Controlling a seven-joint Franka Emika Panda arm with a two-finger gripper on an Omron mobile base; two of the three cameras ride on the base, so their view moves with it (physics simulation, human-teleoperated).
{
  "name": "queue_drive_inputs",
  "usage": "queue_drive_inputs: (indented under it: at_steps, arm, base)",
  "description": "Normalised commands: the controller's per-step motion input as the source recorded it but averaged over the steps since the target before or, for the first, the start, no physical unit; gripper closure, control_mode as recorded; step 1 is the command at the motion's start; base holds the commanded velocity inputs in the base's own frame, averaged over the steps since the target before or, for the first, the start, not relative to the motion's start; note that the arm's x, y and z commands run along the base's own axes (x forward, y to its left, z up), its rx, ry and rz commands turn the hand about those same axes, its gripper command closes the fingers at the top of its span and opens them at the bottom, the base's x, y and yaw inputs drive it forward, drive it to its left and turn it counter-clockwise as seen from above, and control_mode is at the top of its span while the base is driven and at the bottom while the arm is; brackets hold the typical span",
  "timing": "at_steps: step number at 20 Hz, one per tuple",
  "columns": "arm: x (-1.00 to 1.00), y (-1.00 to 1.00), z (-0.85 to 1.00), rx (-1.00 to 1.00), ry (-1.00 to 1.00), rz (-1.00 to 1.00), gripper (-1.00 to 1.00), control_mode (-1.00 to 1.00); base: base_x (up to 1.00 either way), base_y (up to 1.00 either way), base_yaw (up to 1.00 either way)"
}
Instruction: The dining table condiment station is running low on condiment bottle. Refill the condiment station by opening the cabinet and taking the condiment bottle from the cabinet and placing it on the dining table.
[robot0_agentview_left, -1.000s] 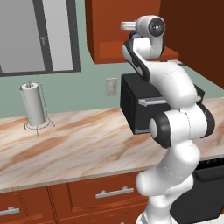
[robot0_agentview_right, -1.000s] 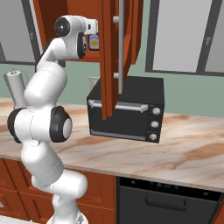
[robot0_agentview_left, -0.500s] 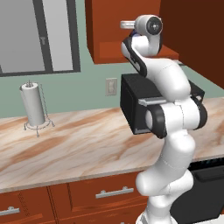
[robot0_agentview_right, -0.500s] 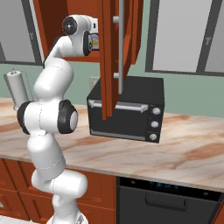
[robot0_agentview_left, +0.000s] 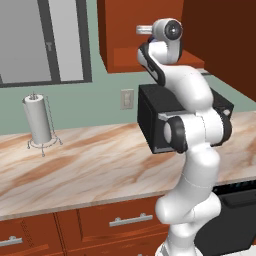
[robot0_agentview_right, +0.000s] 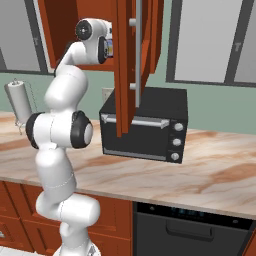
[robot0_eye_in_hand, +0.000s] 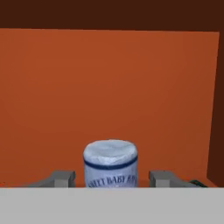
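Pale grey cap of the condiment bottle (robot0_eye_in_hand: 110, 162) sits right between the fingers of the gripper (robot0_eye_in_hand: 111, 179), inside the open cabinet (robot0_eye_in_hand: 109, 87). It stands straight up. The fingers are partly apart, one on each side, not touching it yet.

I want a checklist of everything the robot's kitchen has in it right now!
Surface: marble counter under the cabinet.
Job's things: cabinet open, its door swung out; condiment bottle on the shelf inside, pale cap and label showing.
Clutter: paper towel roll on its stand; black toaster oven.
Tool: tool reaching into the cabinet, one finger on each side of the bottle, gaps showing, not touching.
Cables: nothing seen.
Surroundings: green wall, wall outlet, grey-paned panels, drawers below the counter.
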Motion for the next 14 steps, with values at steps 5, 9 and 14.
queue_drive_inputs:
  at_steps: [5, 9, 14]
  arm:
    - [0.09, 0.0, 0.0, 0.0, 0.0, 0.0, 1.0, -1.0]
    - [0.0, 0.0, -0.03, 0.0, 0.0, 0.0, 1.0, -1.0]
    - [-0.47, 0.11, -0.06, 0.0, -0.01, 0.02, 1.0, -1.0]
  base:
    - [0.0, 0.0, 0.0]
    - [0.0, 0.0, 0.0]
    - [0.0, 0.0, 0.0]
